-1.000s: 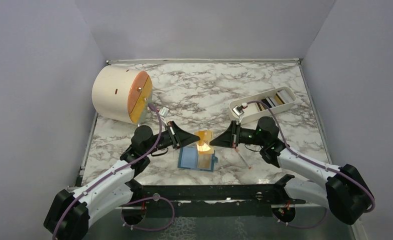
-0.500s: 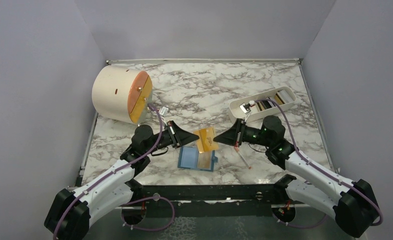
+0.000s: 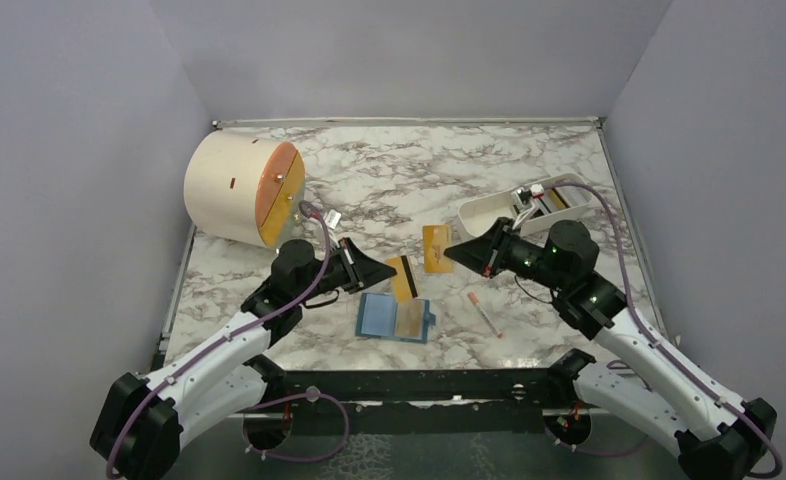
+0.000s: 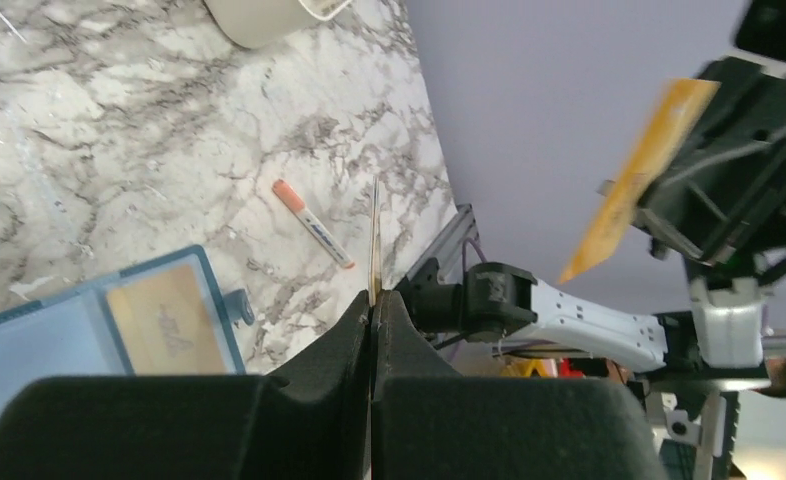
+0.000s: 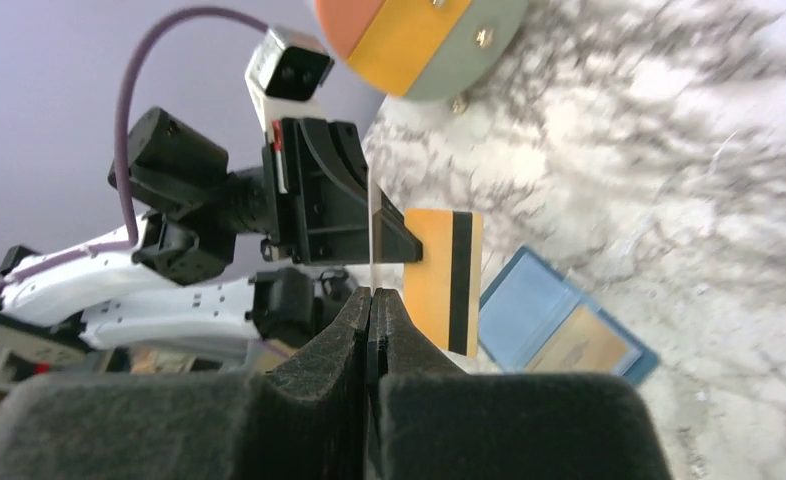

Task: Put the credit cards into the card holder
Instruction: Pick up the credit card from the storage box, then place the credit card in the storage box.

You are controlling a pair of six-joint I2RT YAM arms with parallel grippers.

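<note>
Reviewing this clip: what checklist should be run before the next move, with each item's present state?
1. Left pincer shut on left card: ok.
2. Right pincer shut on right card: ok.
3. Held cards apart from each other: ok.
4. Holder lies open and flat: ok.
5. Free slot in holder beside stowed card: ok.

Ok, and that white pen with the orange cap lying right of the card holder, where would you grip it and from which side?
Probably mid-barrel, coming straight down from above. The pen lies flat and diagonal on the marble table. It has bare surface on both sides and sits apart from the open card holder. Close across its long axis; it lies too low for a side approach.
</note>
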